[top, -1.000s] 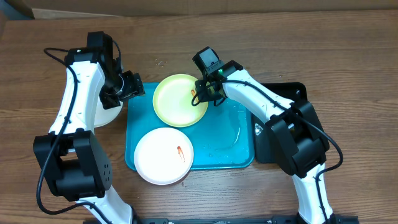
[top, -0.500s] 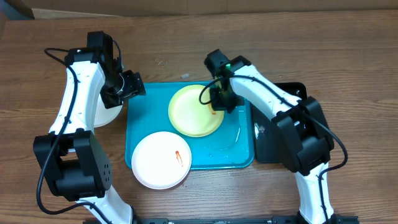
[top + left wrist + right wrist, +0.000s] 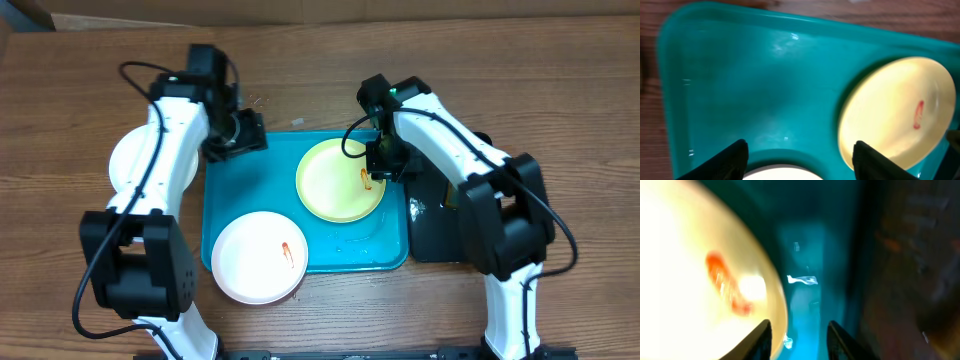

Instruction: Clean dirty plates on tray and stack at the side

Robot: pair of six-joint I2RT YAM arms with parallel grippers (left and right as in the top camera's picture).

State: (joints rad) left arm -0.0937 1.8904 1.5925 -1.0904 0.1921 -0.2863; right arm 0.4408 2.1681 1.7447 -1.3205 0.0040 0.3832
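Note:
The turquoise tray [image 3: 235, 190] holds the pale yellow-green plate [image 3: 335, 185] at its back right, red smear near its right rim. A white plate [image 3: 255, 260] with a red smear lies over the tray's front left edge. A second white plate [image 3: 125, 165] lies on the table left of the tray, partly hidden by my left arm. My left gripper [image 3: 245, 135] is open and empty above the tray's back left [image 3: 750, 85], its jaws [image 3: 800, 160] above the bare tray. My right gripper [image 3: 385, 165] is open, its jaws [image 3: 800, 340] straddling the yellow-green plate's right rim [image 3: 690, 280].
A smaller black glossy tray [image 3: 440, 225] sits against the turquoise tray's right side, under my right arm. Wet streaks show on the turquoise tray [image 3: 805, 305] right of the yellow-green plate. The wooden table [image 3: 560, 120] stretches around both trays.
The yellow-green plate slid right across the tray along with my right gripper. My left arm swung right from the left white plate to above the tray's back left corner.

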